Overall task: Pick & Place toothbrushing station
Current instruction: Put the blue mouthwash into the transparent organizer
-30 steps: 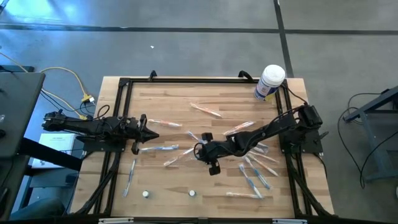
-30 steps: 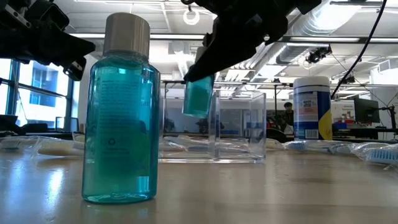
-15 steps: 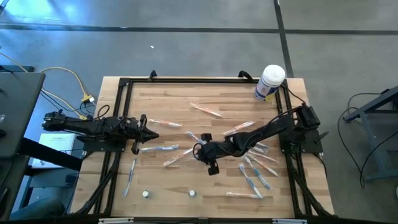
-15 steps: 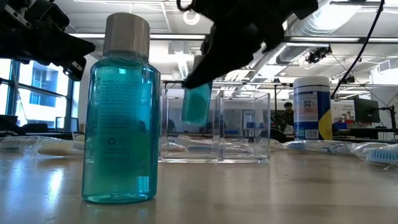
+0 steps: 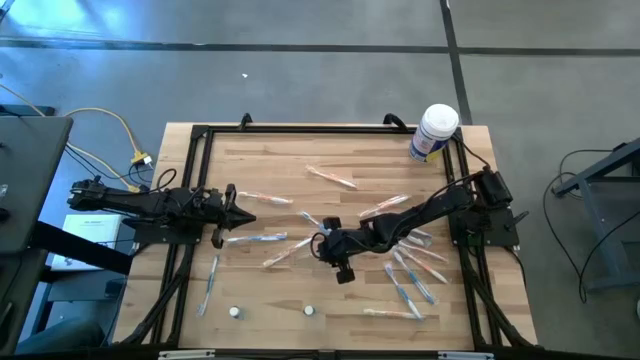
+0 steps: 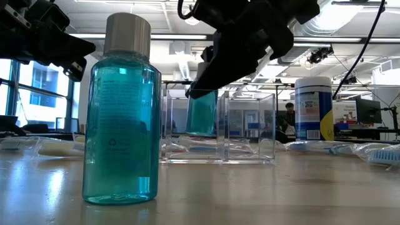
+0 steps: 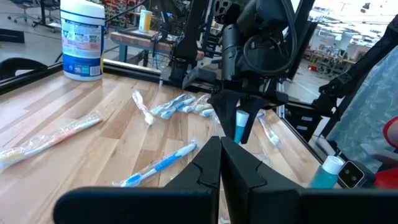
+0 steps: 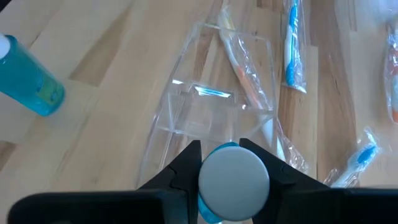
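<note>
Right hand [image 8: 231, 163] is clamped on a small blue bottle [image 6: 202, 112] by its silver cap, holding it upright right over the toothbrushing station [image 6: 219, 128], that clear plastic holder sitting mid-counter [image 5: 300, 150]. In the low view the bottle's lower part looks to be down inside the holder's walls, can't tell if it's touching the bottom. Wrapped toothbrushes [image 5: 410, 285] are scattered all around, one lying just under the holder. Left hand [image 5: 240, 212] hangs over the counter's left side, fingers together, holding nothing. Two more blue bottles stand near the front edge, and a white tub [image 5: 434, 132] sits at the far right corner.
</note>
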Controlling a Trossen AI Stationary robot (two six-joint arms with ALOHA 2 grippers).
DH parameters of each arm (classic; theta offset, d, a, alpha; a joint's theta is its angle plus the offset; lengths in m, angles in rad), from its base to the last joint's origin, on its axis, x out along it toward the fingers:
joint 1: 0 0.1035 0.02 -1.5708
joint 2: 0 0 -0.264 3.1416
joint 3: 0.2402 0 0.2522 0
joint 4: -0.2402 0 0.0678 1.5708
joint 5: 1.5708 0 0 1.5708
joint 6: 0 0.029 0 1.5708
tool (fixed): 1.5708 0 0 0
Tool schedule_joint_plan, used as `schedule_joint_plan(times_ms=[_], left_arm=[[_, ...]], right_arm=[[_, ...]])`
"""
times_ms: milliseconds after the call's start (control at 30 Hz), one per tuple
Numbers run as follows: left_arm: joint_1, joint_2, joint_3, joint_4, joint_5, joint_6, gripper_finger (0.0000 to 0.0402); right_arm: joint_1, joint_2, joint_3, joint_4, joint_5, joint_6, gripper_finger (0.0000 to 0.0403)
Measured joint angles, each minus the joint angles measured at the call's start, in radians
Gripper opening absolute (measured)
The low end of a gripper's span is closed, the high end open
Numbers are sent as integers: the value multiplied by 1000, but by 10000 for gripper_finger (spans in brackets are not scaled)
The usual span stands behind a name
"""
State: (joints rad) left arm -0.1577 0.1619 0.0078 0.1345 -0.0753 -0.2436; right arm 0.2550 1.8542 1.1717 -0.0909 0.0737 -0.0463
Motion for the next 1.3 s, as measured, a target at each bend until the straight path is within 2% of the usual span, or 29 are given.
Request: schedule_joint_plan(times_ms=[367,533,1300], left_arm=[[0,0,0,0,0,0,2],[0,0,0,0,0,0,2],[0,0,0,-1,0,1,2]], right_arm=[[0,0,0,-12,-7,-10,95],[-5,0,0,-12,-54,-10,106],[-20,26,1,4,-51,0,136]])
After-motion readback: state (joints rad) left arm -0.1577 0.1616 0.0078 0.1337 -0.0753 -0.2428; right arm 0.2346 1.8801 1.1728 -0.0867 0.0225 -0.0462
